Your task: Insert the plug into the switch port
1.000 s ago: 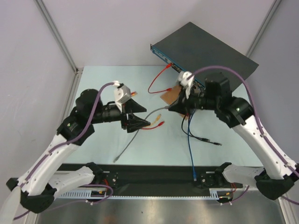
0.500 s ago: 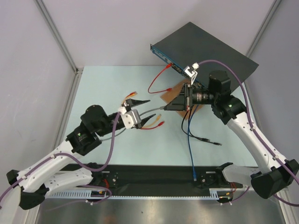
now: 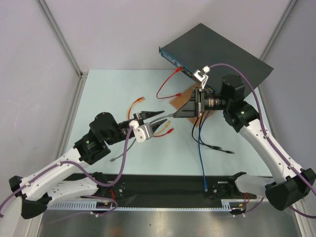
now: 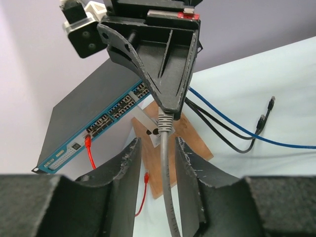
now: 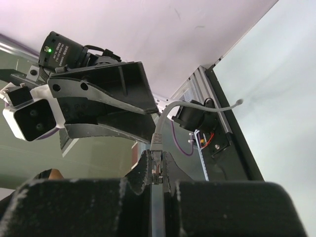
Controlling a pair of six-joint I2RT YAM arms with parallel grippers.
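The switch (image 3: 222, 52) is a flat black box at the back right, its blue socket face (image 3: 183, 68) turned towards the arms. It also shows in the left wrist view (image 4: 94, 106). My right gripper (image 3: 174, 115) is shut on the clear plug (image 5: 157, 165) of a grey cable (image 4: 167, 187), above the table and in front of the switch. My left gripper (image 3: 165, 117) faces it tip to tip. Its fingers (image 4: 131, 168) stand open on either side of the grey cable, just behind the plug boot (image 4: 165, 122), without touching it.
A brown wooden board (image 3: 180, 101) lies under the right gripper. A red cable (image 3: 168, 84) is plugged into the switch face, and more red leads (image 3: 165, 132) lie mid-table. Blue and black cables (image 3: 200, 143) trail towards the near edge. The grey cable's tail (image 3: 117, 157) hangs by the left arm.
My left arm has swung its gripper towards the right gripper, its fingers now astride the grey cable. The right gripper took the plug and has held still for the last half second.
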